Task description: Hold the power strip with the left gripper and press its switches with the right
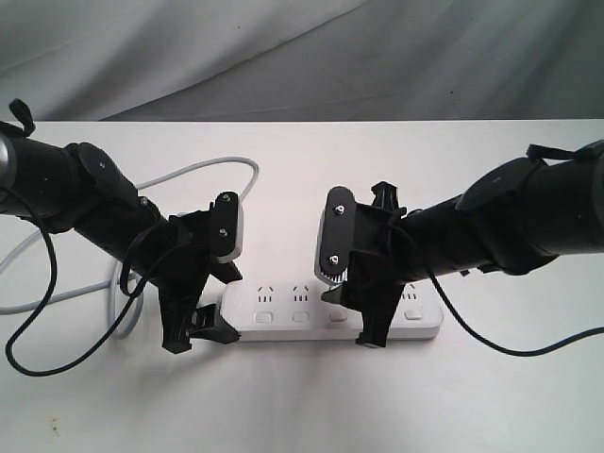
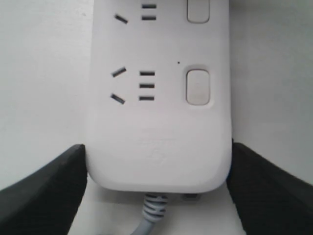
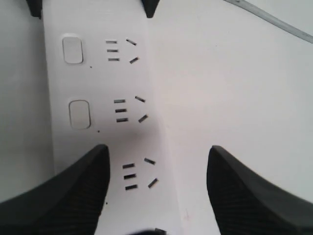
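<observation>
The white power strip [image 1: 311,311] lies flat on the table, and its cord end fills the left wrist view [image 2: 156,122]. My left gripper [image 1: 200,332] [image 2: 157,147] is shut on that end, with a black finger [image 2: 44,191] against each long side. Square switches [image 2: 198,87] [image 3: 79,114] run in a row beside the socket groups. My right gripper [image 1: 363,316] [image 3: 157,149] stands open over the strip's middle. One of its fingers [image 3: 68,191] covers the switch row there and hides a switch; the other is over bare table. I cannot tell whether it touches.
The grey cord [image 1: 236,165] [image 2: 154,210] [image 3: 274,22] loops away behind the left arm across the white table [image 1: 302,406]. A thin black cable [image 1: 38,359] hangs from the left arm, another [image 1: 528,349] from the right. Grey cloth forms the backdrop.
</observation>
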You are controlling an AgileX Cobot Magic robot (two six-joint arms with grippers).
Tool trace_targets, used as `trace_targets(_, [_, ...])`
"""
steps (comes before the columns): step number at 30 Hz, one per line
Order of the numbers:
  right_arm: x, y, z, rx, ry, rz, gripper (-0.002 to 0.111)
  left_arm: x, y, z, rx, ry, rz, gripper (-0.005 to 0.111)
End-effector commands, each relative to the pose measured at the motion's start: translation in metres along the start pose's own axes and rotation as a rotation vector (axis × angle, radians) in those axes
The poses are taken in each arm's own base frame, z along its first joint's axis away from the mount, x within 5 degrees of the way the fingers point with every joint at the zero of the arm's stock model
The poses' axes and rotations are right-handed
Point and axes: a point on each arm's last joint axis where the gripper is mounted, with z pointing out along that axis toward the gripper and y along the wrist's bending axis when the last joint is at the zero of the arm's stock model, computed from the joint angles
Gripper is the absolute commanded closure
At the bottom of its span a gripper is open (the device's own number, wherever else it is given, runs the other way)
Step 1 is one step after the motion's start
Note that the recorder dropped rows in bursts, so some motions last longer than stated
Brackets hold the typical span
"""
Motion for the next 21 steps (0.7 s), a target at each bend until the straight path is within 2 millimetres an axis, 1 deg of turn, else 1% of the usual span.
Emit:
trace_targets(1, [0.002, -0.001, -0.003, 0.002, 0.002, -0.005, 0.053, -0.001, 0.000, 0.001, 0.006, 0.001, 0.004, 0.038])
trace_targets(6, [0.003, 0.000, -0.002, -0.002, 0.005, -0.003, 0.053, -0.001, 0.000, 0.001, 0.006, 0.001, 0.004, 0.038])
trace_targets(12, [0.014, 0.011, 0.006, -0.042, 0.039, 0.018, 0.053, -0.001, 0.000, 0.001, 0.006, 0.001, 0.004, 0.038])
trace_targets(21, [0.020, 0.015, 0.014, -0.066, 0.058, 0.027, 0.053, -0.001, 0.000, 0.001, 0.006, 0.001, 0.004, 0.038])
